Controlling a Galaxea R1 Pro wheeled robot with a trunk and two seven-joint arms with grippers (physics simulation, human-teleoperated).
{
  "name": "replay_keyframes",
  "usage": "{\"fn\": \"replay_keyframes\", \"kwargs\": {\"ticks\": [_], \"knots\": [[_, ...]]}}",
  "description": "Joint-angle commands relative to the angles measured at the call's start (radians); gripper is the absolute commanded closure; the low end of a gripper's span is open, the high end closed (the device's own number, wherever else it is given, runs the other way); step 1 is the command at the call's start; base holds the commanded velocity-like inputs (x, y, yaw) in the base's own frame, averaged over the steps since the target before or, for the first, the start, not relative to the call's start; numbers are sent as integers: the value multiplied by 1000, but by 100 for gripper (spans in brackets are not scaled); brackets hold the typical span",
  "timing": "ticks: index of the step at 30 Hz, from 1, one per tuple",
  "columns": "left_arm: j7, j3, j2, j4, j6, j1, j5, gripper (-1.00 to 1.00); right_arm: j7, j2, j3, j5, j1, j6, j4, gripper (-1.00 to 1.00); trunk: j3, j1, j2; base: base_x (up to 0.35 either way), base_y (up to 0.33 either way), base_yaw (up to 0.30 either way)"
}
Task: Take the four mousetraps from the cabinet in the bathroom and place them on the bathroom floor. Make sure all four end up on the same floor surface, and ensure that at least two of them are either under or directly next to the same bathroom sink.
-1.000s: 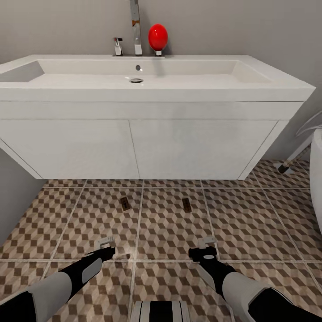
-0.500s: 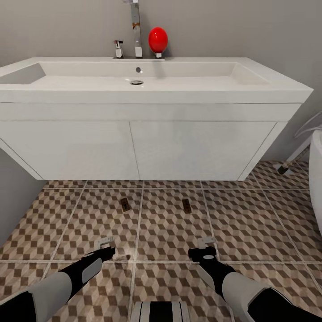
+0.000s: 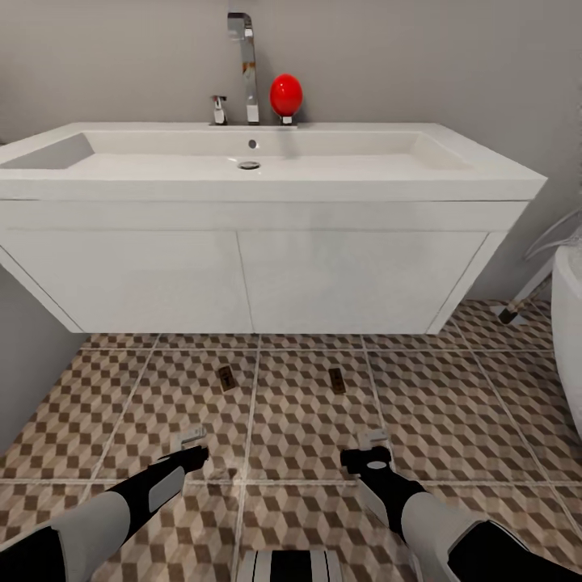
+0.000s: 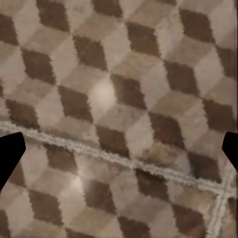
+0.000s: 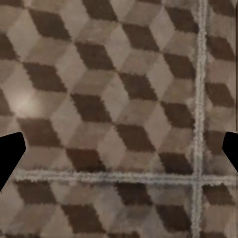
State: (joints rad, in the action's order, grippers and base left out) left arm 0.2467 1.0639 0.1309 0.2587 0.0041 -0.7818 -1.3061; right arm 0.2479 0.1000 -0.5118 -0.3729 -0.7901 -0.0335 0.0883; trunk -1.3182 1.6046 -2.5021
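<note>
The bathroom floor (image 3: 453, 420) is made of big square tiles with a brown-and-beige cube pattern and pale lines between them. A wide white bathroom sink (image 3: 259, 158) sits on a white two-door box on the grey wall, with a shiny tap (image 3: 245, 65) and one red ball-shaped thing (image 3: 286, 94) behind it. Two mousetraps lie flat on the floor, just in front of the sink box. One mousetrap (image 3: 226, 376) lies ahead of the left gripper (image 3: 192, 440), and the other mousetrap (image 3: 336, 379) lies ahead of the right gripper (image 3: 373, 440), both a little way off. Each gripper looks spread wide in its wrist view, with only floor tiles between the dark tips, so both seem to hold nothing.
</note>
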Motion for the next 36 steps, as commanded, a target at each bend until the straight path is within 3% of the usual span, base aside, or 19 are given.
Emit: {"fn": "replay_keyframes", "kwargs": {"ticks": [1, 10, 36], "knots": [[8, 8, 1, 4, 0, -1, -7, -100, 3, 0, -8, -11, 0, -3, -1, -100, 3, -1, 0, 0, 0, 0], [8, 8, 1, 4, 0, -1, -7, -100, 3, 0, -7, -11, 0, -3, -1, -100, 38, -5, 2, 0, 0, 0], [8, 8, -1, 3, 2, -1, -7, -100, 3, 1, -7, -11, 2, -3, -1, -100, 120, -104, 184, 0, 0, 0]]}}
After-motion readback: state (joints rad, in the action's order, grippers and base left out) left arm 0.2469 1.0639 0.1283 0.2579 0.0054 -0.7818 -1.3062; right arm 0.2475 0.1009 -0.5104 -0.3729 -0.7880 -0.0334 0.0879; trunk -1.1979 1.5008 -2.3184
